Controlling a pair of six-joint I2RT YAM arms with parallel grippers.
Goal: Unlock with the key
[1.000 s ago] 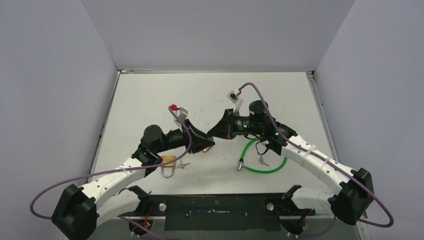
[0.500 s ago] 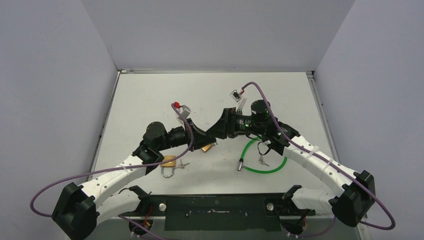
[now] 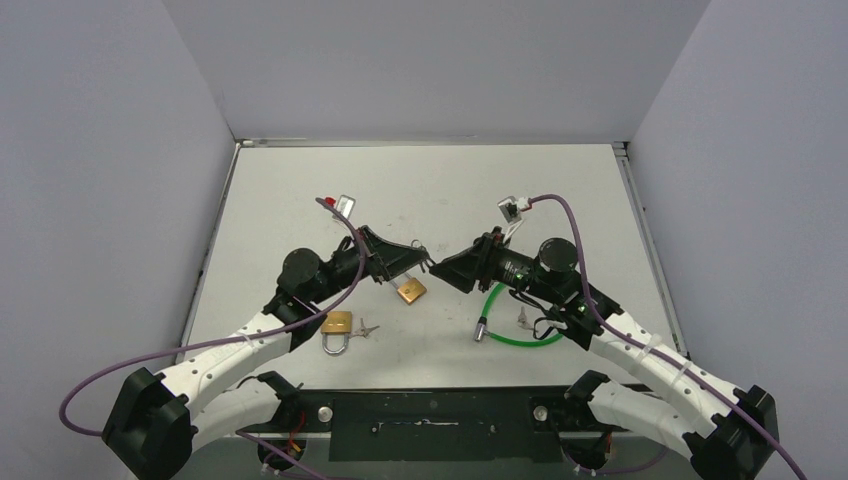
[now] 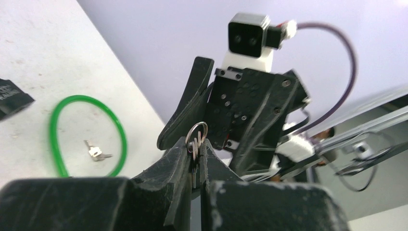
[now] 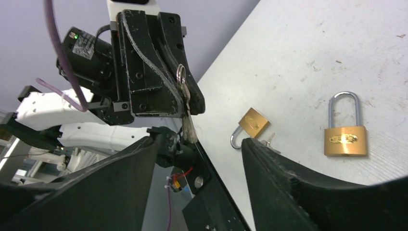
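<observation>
Near left, a brass padlock [image 3: 338, 324] lies flat. My left gripper [image 3: 412, 252] has just pinched the key ring [image 4: 197, 136] tight, up in the air above the shut padlock [image 3: 410, 291]. My right gripper [image 3: 446, 268] let go, spread wide, and backed away right. The key has changed hands, but I think my right gripper taking it back comes next.

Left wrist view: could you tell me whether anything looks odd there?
The silver key bunch sits pinched in the shut left gripper with its ring foremost rather than a blade, which looks awkward for entering a lock.
</observation>
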